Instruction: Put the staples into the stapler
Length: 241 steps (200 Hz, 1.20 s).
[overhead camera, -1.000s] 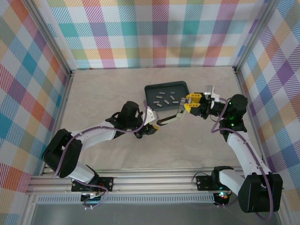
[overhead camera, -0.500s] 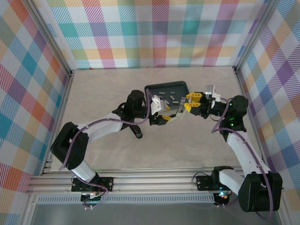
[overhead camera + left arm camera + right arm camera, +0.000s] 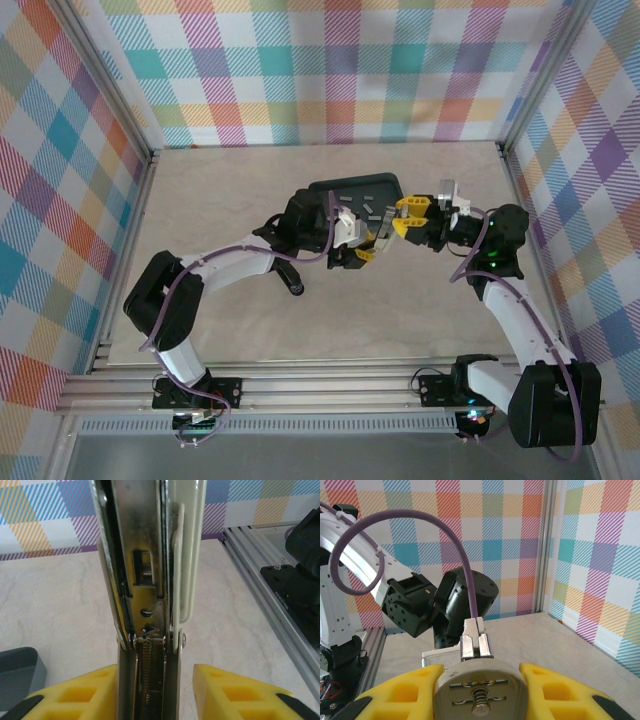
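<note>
Fig.: my R gripper [image 3: 479,690] clamped on the stapler [image 3: 145,580] base end, L gripper [image 3: 156,695] part-open astride its opened magazine, gap at one finger; staples [image 3: 347,200] in dark tray [image 3: 350,183] on worktop [image 3: 230,190].

Open cream stapler [image 3: 145,580] (spring, channel bare); grey staples [image 3: 347,202] scattered in dark tray [image 3: 360,181].
</note>
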### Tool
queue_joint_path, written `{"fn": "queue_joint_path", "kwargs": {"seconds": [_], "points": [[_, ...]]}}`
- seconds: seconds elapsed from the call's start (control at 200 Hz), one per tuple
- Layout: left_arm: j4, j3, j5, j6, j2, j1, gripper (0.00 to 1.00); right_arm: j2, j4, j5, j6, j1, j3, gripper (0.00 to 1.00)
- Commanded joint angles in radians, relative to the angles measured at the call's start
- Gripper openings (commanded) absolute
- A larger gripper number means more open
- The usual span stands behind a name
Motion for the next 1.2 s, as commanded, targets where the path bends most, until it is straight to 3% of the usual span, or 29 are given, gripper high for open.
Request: {"fn": "queue_joint_path", "kwargs": {"seconds": [0.0, 0.095, 0.21, 0.31, 0.47, 0.73, 0.92, 1.015, 1.2], "points": [[-0.060, 0.028, 0.002, 0.021, 0.008, -0.006, 0.31, -0.005, 0.099, 0.008, 0.018, 0.008, -0.007, 0.00], [-0.092, 0.024, -0.019, 0.023, -0.005, -0.003, 0.19, -0.006, 0.089, 0.013, 0.007, 0.008, -0.022, 0.00], [-0.160, 0.023, -0.056, 0.023, -0.026, 0.008, 0.11, -0.014, 0.029, 0.053, -0.039, 0.007, -0.053, 0.00], [-0.220, 0.011, -0.085, 0.030, -0.060, 0.021, 0.09, -0.031, -0.043, 0.095, -0.098, 0.006, -0.090, 0.00], [-0.330, -0.003, -0.149, 0.065, -0.120, 0.039, 0.08, -0.038, -0.061, 0.149, -0.124, 0.005, -0.155, 0.08], [-0.636, 0.067, -0.327, 0.188, -0.156, 0.043, 0.07, -0.050, -0.217, 0.217, -0.119, 0.003, -0.191, 0.37], [-0.734, 0.113, -0.428, 0.227, -0.156, 0.043, 0.07, -0.088, -0.383, 0.268, -0.012, 0.002, -0.167, 0.55], [-0.763, 0.139, -0.461, 0.243, -0.143, 0.044, 0.07, -0.122, -0.557, 0.303, 0.040, 0.003, -0.114, 0.63], [-0.790, 0.182, -0.478, 0.274, -0.104, 0.026, 0.07, -0.158, -0.891, 0.432, 0.096, 0.001, -0.002, 0.67]]}}
